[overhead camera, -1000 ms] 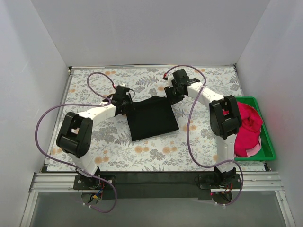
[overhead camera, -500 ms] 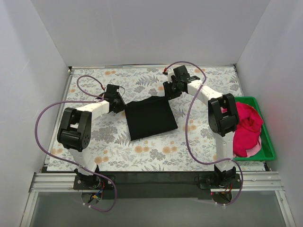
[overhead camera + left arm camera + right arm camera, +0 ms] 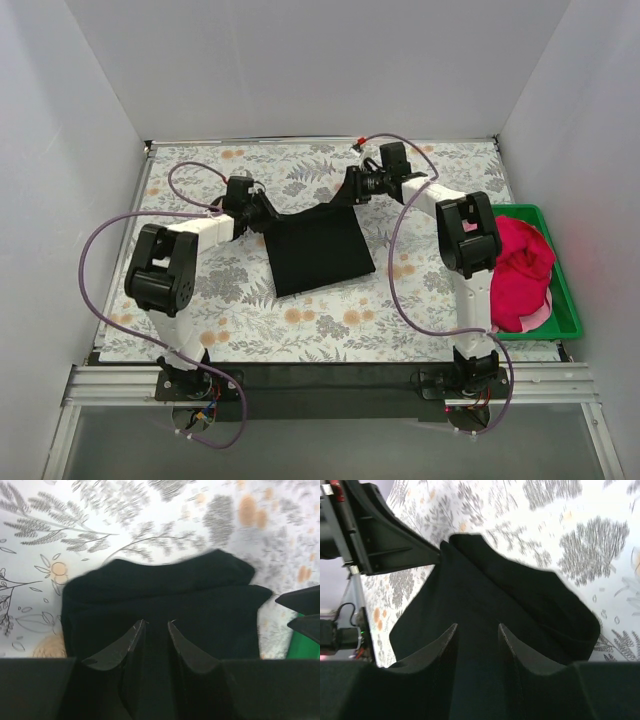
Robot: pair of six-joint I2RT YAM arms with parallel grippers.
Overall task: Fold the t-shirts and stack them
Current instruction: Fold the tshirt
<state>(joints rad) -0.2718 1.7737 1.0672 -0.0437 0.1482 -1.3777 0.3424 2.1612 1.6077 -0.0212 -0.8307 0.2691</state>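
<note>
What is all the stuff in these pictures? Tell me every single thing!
black t-shirt: one, black, partly folded in the middle of the table
pinkish-red t-shirt: one, bright pinkish-red, bunched up in the crate
crate: one, green, at the table's right edge
table: one, white cover with grey leaves and orange flowers, under everything
walls: three, white, on the left, far and right sides
cables: two, purple, one looping off each arm
left arm: one, white and black, near left; its jaws are part open over the black t-shirt's far left corner
right arm: one, white and black, near right; its jaws are part open over the far right corner
</note>
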